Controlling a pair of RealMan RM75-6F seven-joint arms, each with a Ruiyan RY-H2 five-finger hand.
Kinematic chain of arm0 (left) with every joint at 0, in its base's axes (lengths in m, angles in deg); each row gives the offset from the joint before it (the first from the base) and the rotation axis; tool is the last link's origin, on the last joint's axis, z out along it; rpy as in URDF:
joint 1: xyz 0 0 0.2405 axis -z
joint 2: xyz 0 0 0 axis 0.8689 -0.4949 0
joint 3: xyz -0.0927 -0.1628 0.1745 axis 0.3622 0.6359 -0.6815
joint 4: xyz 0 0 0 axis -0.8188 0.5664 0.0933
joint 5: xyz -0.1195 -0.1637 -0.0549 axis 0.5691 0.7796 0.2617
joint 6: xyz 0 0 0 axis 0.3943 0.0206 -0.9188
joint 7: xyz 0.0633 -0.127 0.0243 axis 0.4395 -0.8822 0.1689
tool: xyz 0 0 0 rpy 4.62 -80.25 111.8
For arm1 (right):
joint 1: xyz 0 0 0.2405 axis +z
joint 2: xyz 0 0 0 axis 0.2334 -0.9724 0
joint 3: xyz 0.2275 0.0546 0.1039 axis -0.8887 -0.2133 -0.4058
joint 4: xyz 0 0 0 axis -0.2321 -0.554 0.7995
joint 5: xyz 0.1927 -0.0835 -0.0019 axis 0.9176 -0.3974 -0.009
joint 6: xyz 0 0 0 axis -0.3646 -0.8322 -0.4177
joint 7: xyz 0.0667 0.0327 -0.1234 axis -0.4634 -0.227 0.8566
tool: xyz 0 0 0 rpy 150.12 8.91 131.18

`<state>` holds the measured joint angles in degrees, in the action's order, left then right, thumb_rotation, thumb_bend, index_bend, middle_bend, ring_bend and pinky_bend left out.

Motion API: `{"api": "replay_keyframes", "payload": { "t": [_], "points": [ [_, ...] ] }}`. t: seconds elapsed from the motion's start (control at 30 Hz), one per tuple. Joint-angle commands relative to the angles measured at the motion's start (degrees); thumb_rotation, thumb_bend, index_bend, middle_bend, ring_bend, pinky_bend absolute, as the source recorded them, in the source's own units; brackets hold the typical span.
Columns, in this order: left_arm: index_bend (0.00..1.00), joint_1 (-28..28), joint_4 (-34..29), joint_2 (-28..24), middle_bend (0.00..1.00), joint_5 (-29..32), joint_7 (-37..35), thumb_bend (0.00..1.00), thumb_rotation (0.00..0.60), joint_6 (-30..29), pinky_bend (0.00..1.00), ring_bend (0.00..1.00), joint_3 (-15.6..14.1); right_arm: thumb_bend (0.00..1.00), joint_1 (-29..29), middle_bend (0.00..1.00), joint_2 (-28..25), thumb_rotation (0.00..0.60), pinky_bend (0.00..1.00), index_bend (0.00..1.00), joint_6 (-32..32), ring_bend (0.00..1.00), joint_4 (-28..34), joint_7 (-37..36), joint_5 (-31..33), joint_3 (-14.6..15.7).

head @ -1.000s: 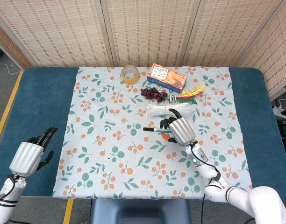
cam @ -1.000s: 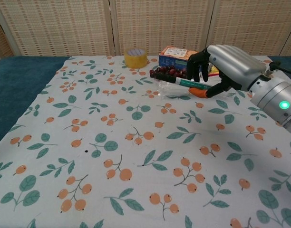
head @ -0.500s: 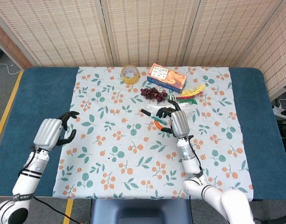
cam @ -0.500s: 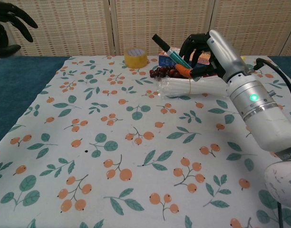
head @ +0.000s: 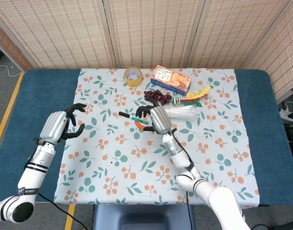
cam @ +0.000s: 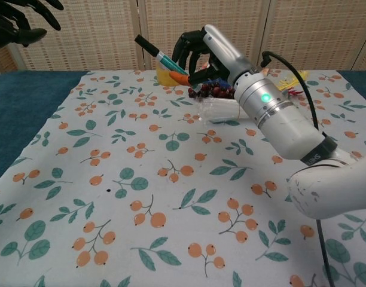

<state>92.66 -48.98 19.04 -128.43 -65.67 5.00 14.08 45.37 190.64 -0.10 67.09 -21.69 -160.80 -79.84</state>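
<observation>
Holding green marker [head: 132, 117] with black cap aloft over floral cloth [head: 108, 158], right hand [head: 153, 119] pinches barrel near rear end. Marker likely light, rigid, slick; mid-barrel grip judged steadier. Left hand [head: 58, 127] empty, fingers spread.

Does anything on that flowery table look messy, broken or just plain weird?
Nothing looks spilled or broken. The one unusual sight is the right hand holding a green marker with a black cap, up off the leaf-and-berry printed tablecloth.

Head view overhead, chest view low, sharing tablecloth [head: 113, 158].
</observation>
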Motion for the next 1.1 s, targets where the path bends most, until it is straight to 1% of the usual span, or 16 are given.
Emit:
{"api": "replay_keyframes", "payload": {
  "t": [0.03, 0.2, 0.37, 0.5, 0.57, 0.7, 0.73, 0.83, 0.97, 1.1],
  "points": [
    [0.22, 1.54, 0.53, 0.71, 0.29, 1.56, 3.60, 0.40, 0.600, -0.37, 0.77, 0.58, -0.18, 0.36, 1.24, 0.85, 0.56, 0.600, 0.18, 0.93, 1.14, 0.57, 0.21, -0.33, 0.62, -0.43],
    [0.21, 3.66, 0.16, 2.35, 0.28, 2.78, 11.74, 0.39, 0.600, -2.58, 0.79, 0.59, -1.46, 0.36, 3.33, 0.85, 1.28, 0.600, 0.18, 0.93, 3.01, 0.57, 0.24, -1.70, 1.52, -1.10],
    [0.21, 4.87, -0.79, 3.78, 0.28, 5.69, 12.89, 0.38, 0.600, -3.17, 0.80, 0.60, -1.03, 0.36, 5.16, 0.85, 2.63, 0.600, 0.18, 0.93, 2.70, 0.57, 0.34, -2.25, 2.85, -2.67],
    [0.23, 6.58, 1.89, 5.03, 0.29, 6.74, 18.01, 0.38, 0.600, -4.54, 0.81, 0.61, -1.77, 0.36, 5.87, 0.85, 2.68, 0.600, 0.18, 0.93, 3.65, 0.57, 0.46, -1.46, 3.16, -2.58],
    [0.24, 7.11, 2.83, 5.86, 0.30, 6.60, 19.26, 0.38, 0.600, -5.12, 0.81, 0.61, -2.09, 0.36, 6.08, 0.85, 2.60, 0.600, 0.18, 0.93, 4.04, 0.57, 0.59, -1.17, 3.38, -2.63],
    [0.24, 7.61, 4.09, 6.78, 0.31, 5.98, 19.83, 0.37, 0.600, -5.68, 0.81, 0.61, -2.56, 0.36, 6.57, 0.85, 2.69, 0.600, 0.18, 0.93, 4.48, 0.57, 1.23, -1.17, 4.04, -3.12],
    [0.24, 7.77, 3.22, 7.60, 0.31, 6.92, 18.23, 0.37, 0.600, -5.16, 0.81, 0.61, -2.14, 0.36, 6.72, 0.85, 2.77, 0.600, 0.18, 0.93, 4.57, 0.57, 1.42, -1.17, 4.22, -3.25],
    [0.26, 8.52, 3.55, 8.13, 0.32, 7.68, 18.99, 0.37, 0.600, -4.66, 0.81, 0.61, -2.34, 0.36, 7.10, 0.85, 2.94, 0.600, 0.18, 0.93, 4.77, 0.57, 1.70, -0.89, 4.40, -3.32],
    [0.29, 8.93, 3.32, 8.55, 0.34, 6.96, 18.94, 0.38, 0.600, -5.10, 0.81, 0.61, -2.41, 0.36, 7.33, 0.85, 3.05, 0.600, 0.18, 0.93, 5.42, 0.57, 1.58, -0.03, 4.58, -3.15],
    [0.29, 8.94, 2.81, 8.87, 0.35, 5.44, 18.61, 0.37, 0.600, -5.74, 0.81, 0.61, -2.92, 0.36, 7.53, 0.85, 3.41, 0.600, 0.18, 0.93, 6.57, 0.57, 1.48, 0.34, 4.89, -2.97]
  ]
}}
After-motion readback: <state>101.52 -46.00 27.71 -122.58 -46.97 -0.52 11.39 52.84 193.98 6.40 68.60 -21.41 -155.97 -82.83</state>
